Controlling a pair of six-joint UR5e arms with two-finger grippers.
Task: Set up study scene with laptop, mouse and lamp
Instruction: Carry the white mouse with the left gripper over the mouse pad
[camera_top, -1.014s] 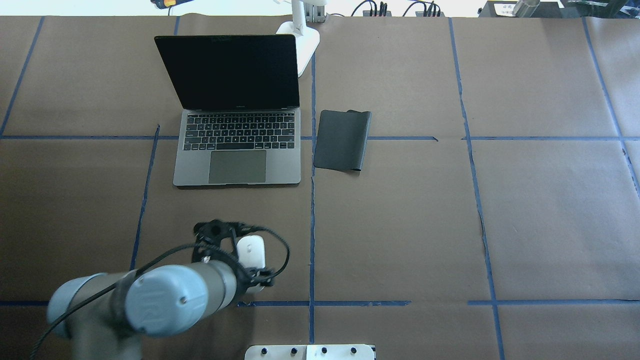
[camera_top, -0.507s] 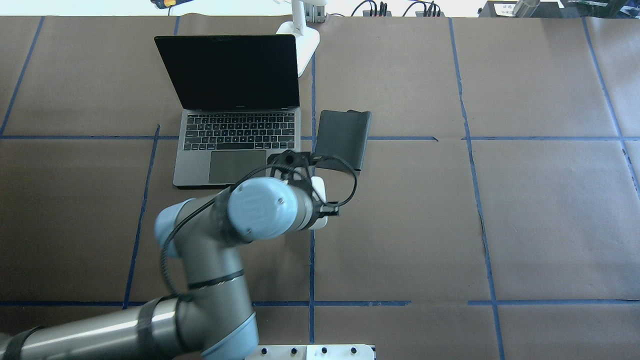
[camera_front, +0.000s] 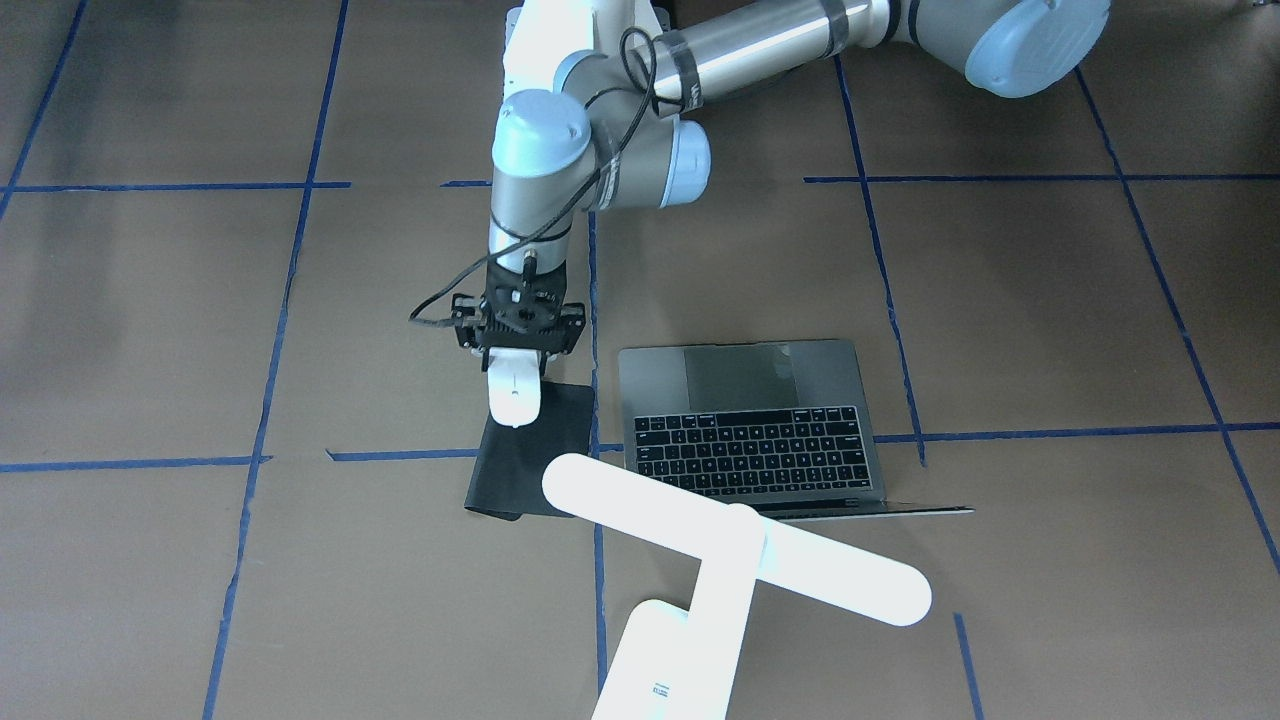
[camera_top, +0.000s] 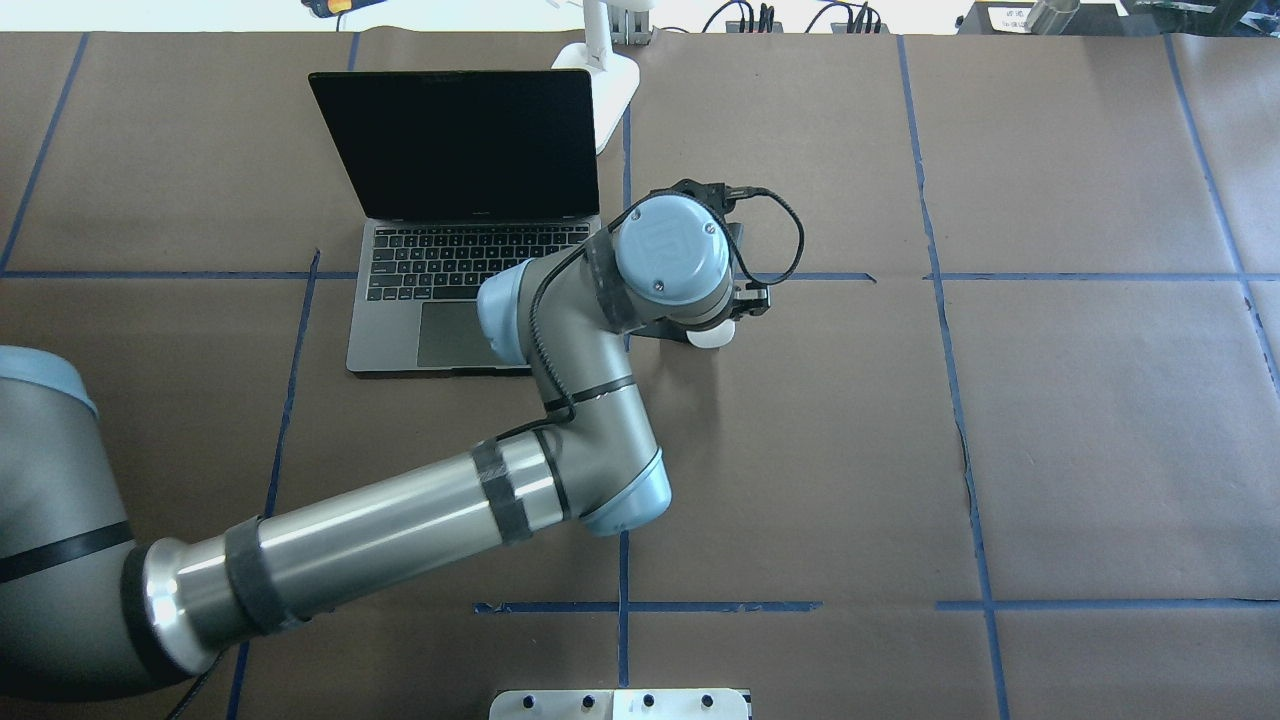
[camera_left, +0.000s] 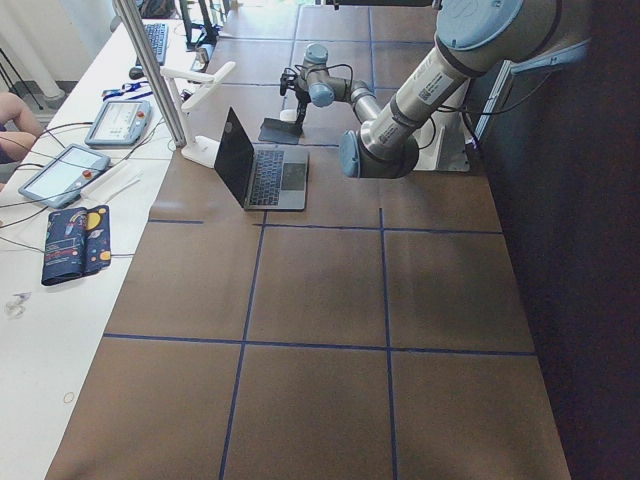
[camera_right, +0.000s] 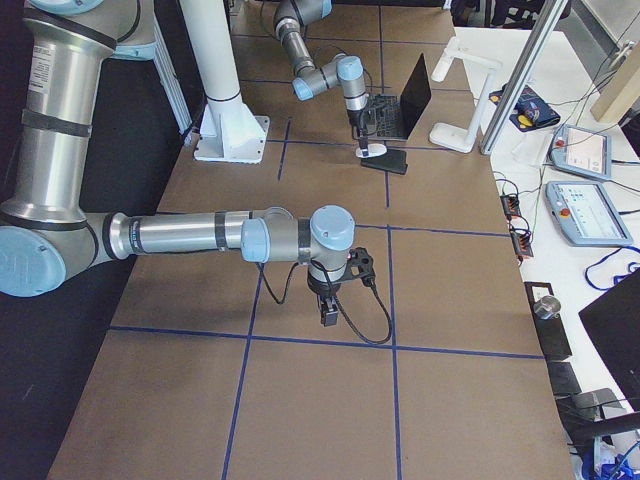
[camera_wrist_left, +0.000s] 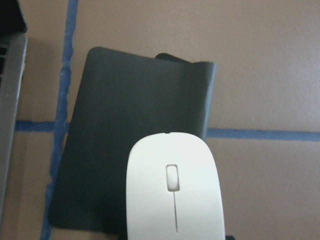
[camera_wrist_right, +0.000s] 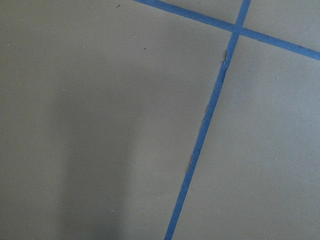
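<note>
My left gripper (camera_front: 516, 358) is shut on the rear of the white mouse (camera_front: 513, 395) and holds it over the near edge of the black pad (camera_front: 530, 455). In the left wrist view the mouse (camera_wrist_left: 174, 192) fills the lower middle, with the pad (camera_wrist_left: 125, 130) beneath and beyond it. The open grey laptop (camera_top: 470, 285) stands left of the pad. The white T-shaped lamp (camera_front: 735, 545) stands behind the laptop, and its base (camera_top: 612, 85) shows in the overhead view. My right gripper (camera_right: 328, 316) hangs over bare brown paper far from these things; I cannot tell whether it is open or shut.
Brown paper with blue tape lines (camera_top: 625, 420) covers the table. A white bolted pedestal (camera_right: 230, 135) stands at the robot's side. Tablets and cables (camera_right: 575, 200) lie on the white bench beyond the table's far edge.
My left arm has carried the mouse from the front left of the table, forward and to the right, past the laptop's corner to above the black pad.
</note>
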